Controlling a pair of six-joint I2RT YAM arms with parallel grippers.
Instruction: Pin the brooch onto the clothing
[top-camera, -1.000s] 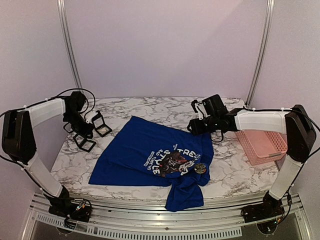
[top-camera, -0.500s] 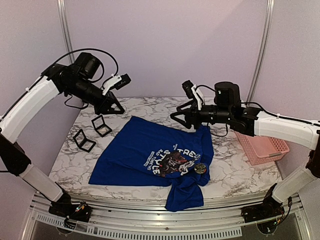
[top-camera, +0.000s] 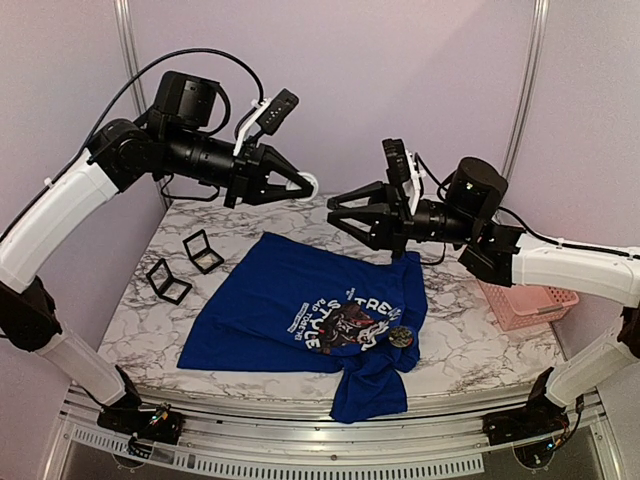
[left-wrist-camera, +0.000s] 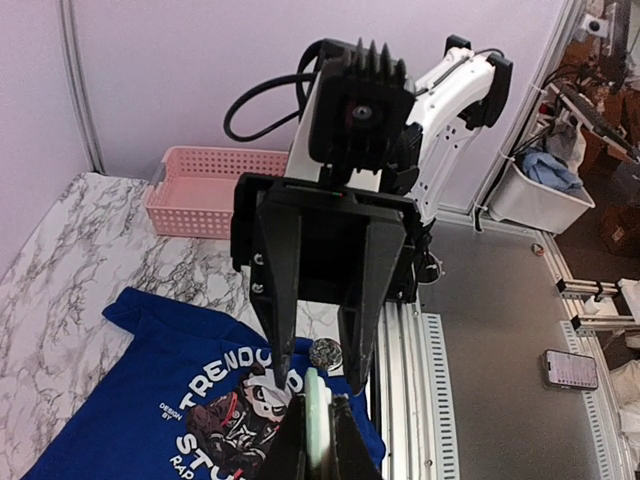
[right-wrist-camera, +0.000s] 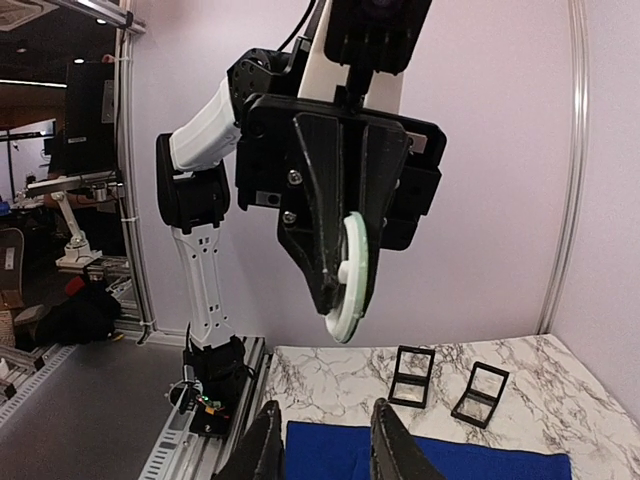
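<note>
The clothing (top-camera: 290, 300) is a blue T-shirt lying flat on the marble table, panda print towards the front. The brooch (top-camera: 401, 336), a small dark glinting round piece, rests on the shirt just right of the print and also shows in the left wrist view (left-wrist-camera: 326, 352). My left gripper (top-camera: 305, 187) hangs high over the shirt's far edge, shut on a pale round disc (right-wrist-camera: 350, 270) held edge-on between its fingers (left-wrist-camera: 316, 400). My right gripper (top-camera: 342, 212) faces it tip to tip, open, with nothing between its fingers (right-wrist-camera: 262, 445).
Two small black square boxes (top-camera: 203, 251) (top-camera: 168, 281) stand open on the table to the left of the shirt. A pink basket (top-camera: 530, 300) sits at the right edge. The table's front rail runs close below the shirt's hanging sleeve.
Both arms have risen from table level and swung inward, so the two grippers now meet nose to nose above the shirt's far edge. The shirt and brooch have not moved.
</note>
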